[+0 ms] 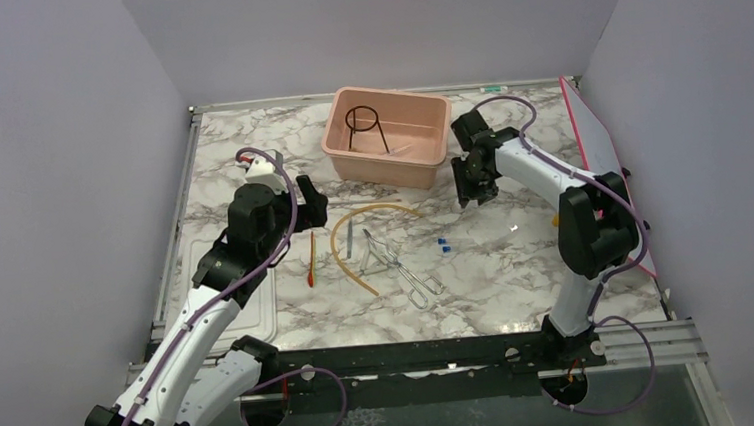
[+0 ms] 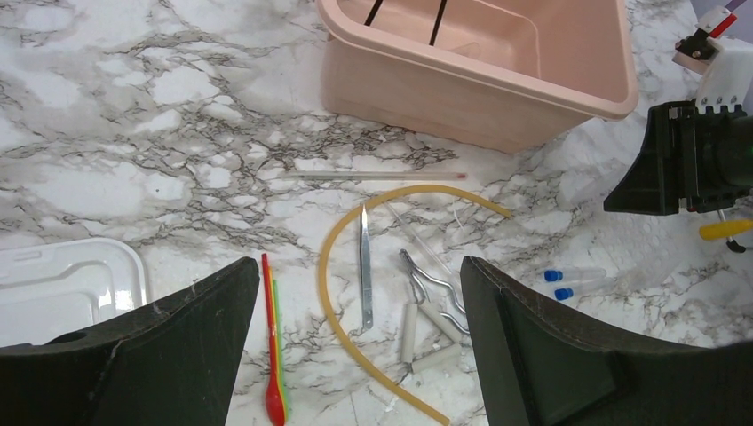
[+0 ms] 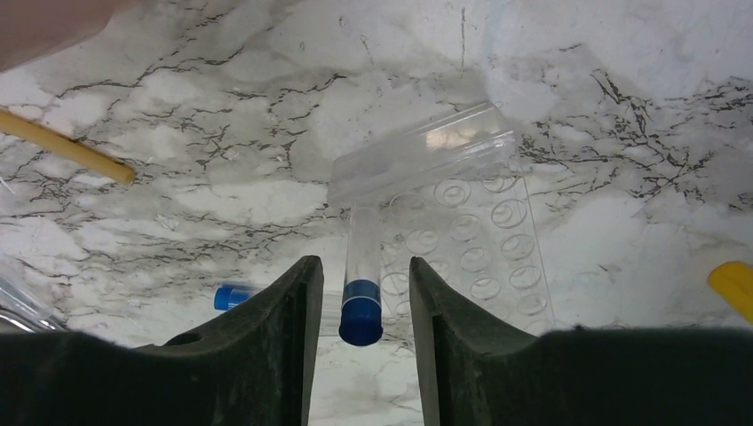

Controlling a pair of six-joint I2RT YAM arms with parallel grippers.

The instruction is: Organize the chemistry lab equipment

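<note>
The black wire ring stand [image 1: 364,124] stands inside the pink tub [image 1: 427,159]. On the table lie the tan rubber tube [image 1: 344,250], the silver spatula [image 2: 365,266], the silver tongs [image 2: 432,293] and the thin red-orange rod [image 2: 271,337]. Two blue-capped clear tubes [image 2: 558,282] lie to their right. My left gripper [image 2: 355,262] is open wide and empty, above the spatula and the tan tube [image 2: 333,284]. My right gripper [image 3: 362,262] is open. A clear tube with a blue cap [image 3: 361,311] stands between its fingers with a gap on each side, at a clear holed rack [image 3: 475,240].
A flat white lid [image 2: 62,284] lies at the left under my left arm. A thin glass rod [image 2: 373,176] lies in front of the pink tub [image 2: 479,98]. A white board with a pink edge [image 1: 604,147] lies at the table's right side. A yellow piece [image 3: 733,284] lies near the rack.
</note>
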